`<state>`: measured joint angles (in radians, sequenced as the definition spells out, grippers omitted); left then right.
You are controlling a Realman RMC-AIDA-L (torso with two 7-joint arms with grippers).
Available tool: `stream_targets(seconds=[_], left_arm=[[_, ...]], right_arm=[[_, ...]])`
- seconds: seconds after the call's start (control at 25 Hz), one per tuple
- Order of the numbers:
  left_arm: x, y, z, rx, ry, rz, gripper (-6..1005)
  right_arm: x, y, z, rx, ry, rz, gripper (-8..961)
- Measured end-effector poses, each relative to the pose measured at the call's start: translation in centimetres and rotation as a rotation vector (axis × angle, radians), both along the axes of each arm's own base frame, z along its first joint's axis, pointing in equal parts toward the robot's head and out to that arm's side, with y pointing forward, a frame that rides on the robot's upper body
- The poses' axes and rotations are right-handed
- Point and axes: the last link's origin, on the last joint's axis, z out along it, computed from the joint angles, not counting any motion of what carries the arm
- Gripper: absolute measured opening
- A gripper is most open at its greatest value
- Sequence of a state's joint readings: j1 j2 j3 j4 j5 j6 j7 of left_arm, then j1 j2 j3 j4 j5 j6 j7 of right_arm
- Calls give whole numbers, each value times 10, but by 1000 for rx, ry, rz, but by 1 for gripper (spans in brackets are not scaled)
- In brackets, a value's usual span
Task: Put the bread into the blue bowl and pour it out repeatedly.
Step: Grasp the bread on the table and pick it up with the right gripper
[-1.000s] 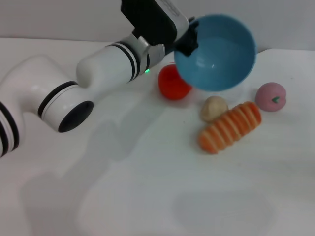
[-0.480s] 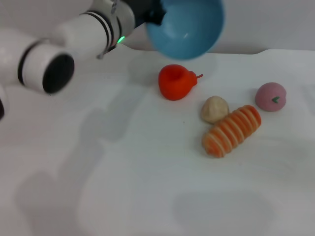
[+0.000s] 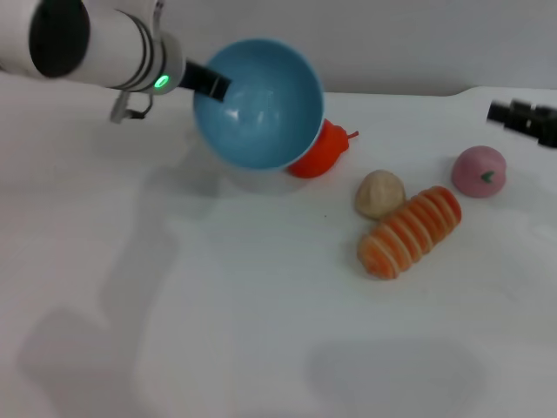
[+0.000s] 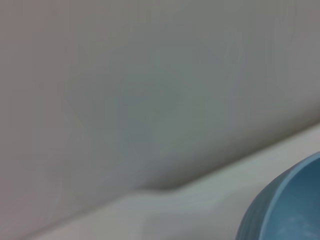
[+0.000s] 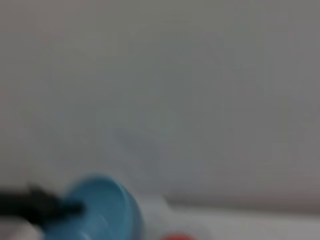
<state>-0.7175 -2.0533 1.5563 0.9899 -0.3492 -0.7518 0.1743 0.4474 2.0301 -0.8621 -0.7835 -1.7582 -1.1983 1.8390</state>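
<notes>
The blue bowl (image 3: 261, 109) hangs tilted above the table at the back, its empty inside facing me. My left gripper (image 3: 209, 81) is shut on the bowl's left rim, and the arm reaches in from the upper left. The bowl's rim also shows in the left wrist view (image 4: 285, 205) and, farther off, in the right wrist view (image 5: 97, 210). The bread (image 3: 409, 231), ridged orange and cream, lies on the table to the right of the bowl and well apart from it. My right gripper (image 3: 525, 118) pokes in at the right edge, behind the pink toy.
A red-orange fruit-shaped toy (image 3: 320, 155) sits just behind the bowl, partly hidden by it. A small beige bun (image 3: 379, 193) touches the bread's far side. A pink round toy (image 3: 479, 171) lies at the right. The white table (image 3: 218, 331) spreads out toward me.
The left arm has swung the bowl left and down, from above the red toy to in front of it. The right gripper has come into view at the right edge.
</notes>
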Motion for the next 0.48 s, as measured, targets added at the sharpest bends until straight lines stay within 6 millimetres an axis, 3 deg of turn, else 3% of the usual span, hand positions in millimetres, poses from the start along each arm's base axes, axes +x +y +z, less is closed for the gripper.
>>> stream_targets(seconds=[0.28, 0.48], left_arm=[[-13, -18, 24, -99, 55, 206, -1], [-20, -28, 23, -152, 54, 289, -1]], right_arm=[[-6, 10, -8, -197, -359, -137, 499], [-11, 12, -16, -232, -385, -144, 499]])
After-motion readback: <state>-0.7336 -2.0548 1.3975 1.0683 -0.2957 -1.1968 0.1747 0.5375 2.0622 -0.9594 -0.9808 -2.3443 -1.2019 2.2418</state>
